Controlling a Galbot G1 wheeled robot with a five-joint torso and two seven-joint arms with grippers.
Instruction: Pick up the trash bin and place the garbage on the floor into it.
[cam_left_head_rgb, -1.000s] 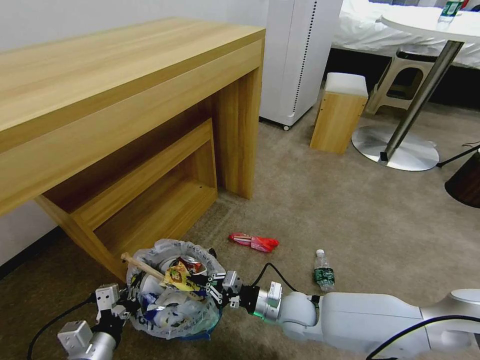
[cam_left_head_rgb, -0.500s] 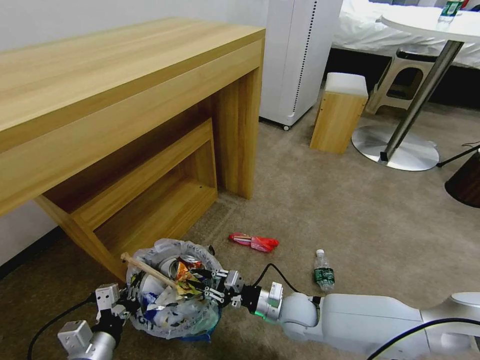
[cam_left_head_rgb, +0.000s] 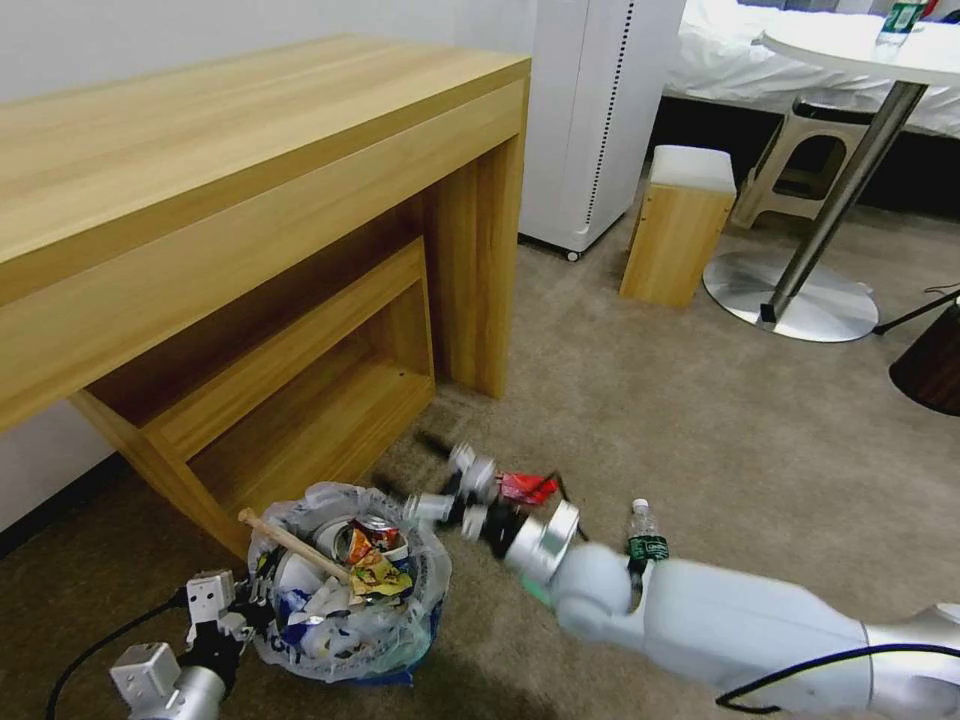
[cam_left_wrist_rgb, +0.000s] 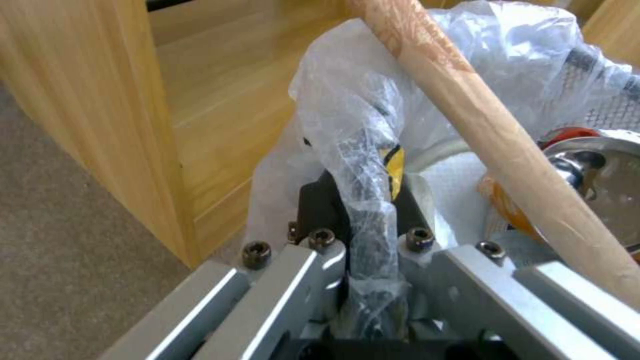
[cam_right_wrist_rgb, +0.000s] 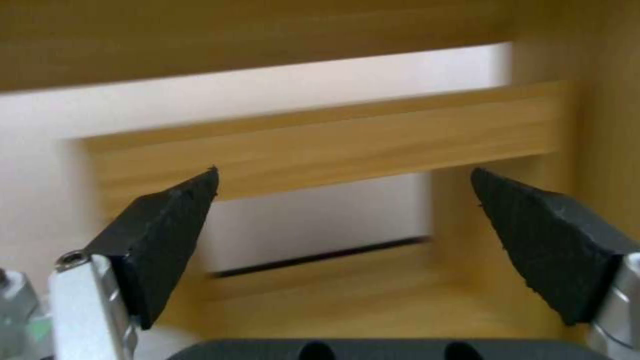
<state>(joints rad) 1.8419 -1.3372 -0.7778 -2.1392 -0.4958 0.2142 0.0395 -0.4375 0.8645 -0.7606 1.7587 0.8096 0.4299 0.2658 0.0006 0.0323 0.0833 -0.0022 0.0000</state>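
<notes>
Head view: the bin (cam_left_head_rgb: 345, 600) is held at its near-left rim by the left gripper (cam_left_head_rgb: 222, 612), low over the floor (cam_left_head_rgb: 720, 430) beside the desk (cam_left_head_rgb: 250, 200), so it can be kept close to the litter. In the left wrist view the rim and bag (cam_left_wrist_rgb: 360, 130) are pinched between the pressed fingers, and a stick (cam_left_wrist_rgb: 487, 120) is leaned across the opening. The right gripper (cam_left_head_rgb: 440, 478) is seen spread wide and empty, beside the red wrapper (cam_left_head_rgb: 525, 487). A bottle (cam_left_head_rgb: 646, 540) is left on the floor, so the task is judged not finished.
</notes>
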